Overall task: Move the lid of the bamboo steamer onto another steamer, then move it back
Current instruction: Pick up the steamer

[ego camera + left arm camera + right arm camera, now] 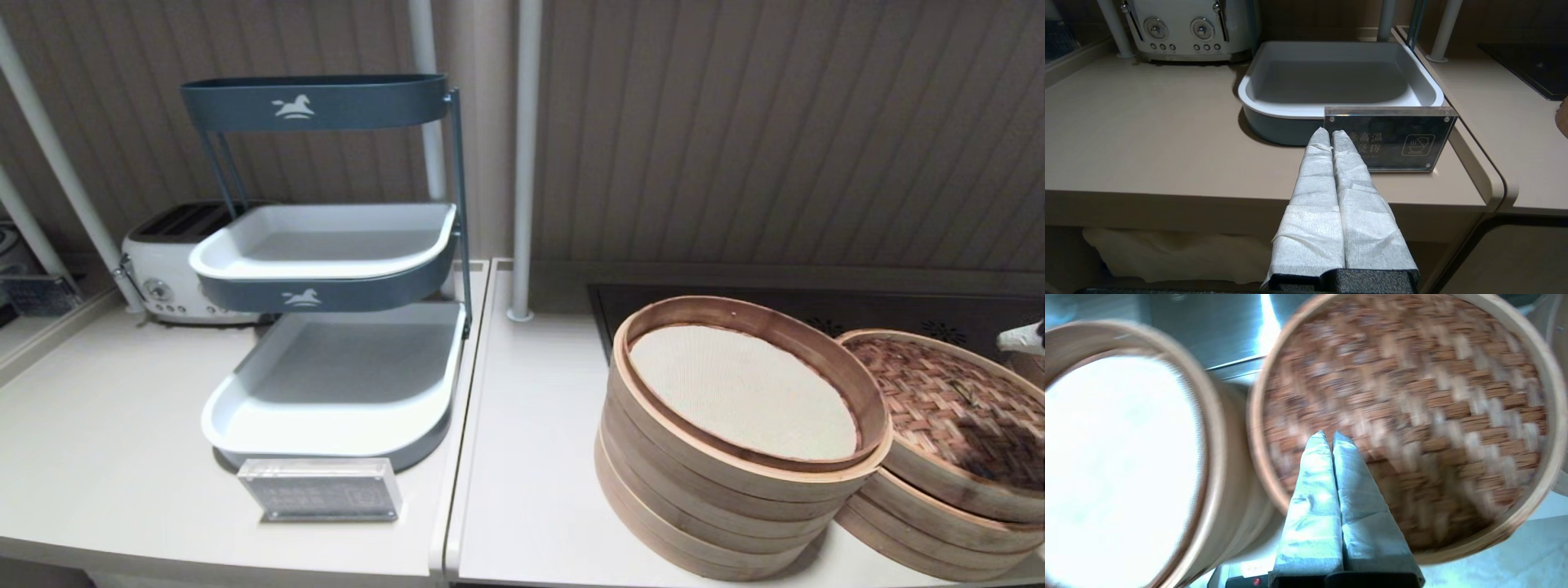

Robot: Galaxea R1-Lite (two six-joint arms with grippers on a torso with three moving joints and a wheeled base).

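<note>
Woven bamboo lid [951, 400] sat tilted on low steamer [939, 523], just right of tall steamer stack [718, 498] on desk [531, 490]. Cream liner [739, 390] lay in top of stack. Right gripper [1331, 435] hovered above lid, fingers pressed together, holding nothing. Left gripper [1330, 132] parked well left of stack, before sign [1392, 141] and grey tray [1339, 77], fingers closed, empty.

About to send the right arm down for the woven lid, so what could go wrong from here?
The right gripper hovers over the lid with fingers pressed shut, so it may push the weave instead of gripping. The lid sits tilted on the low steamer, overlapping the taller stack; a nudge could slide it or jolt the stack. The left gripper is parked near the sign.
</note>
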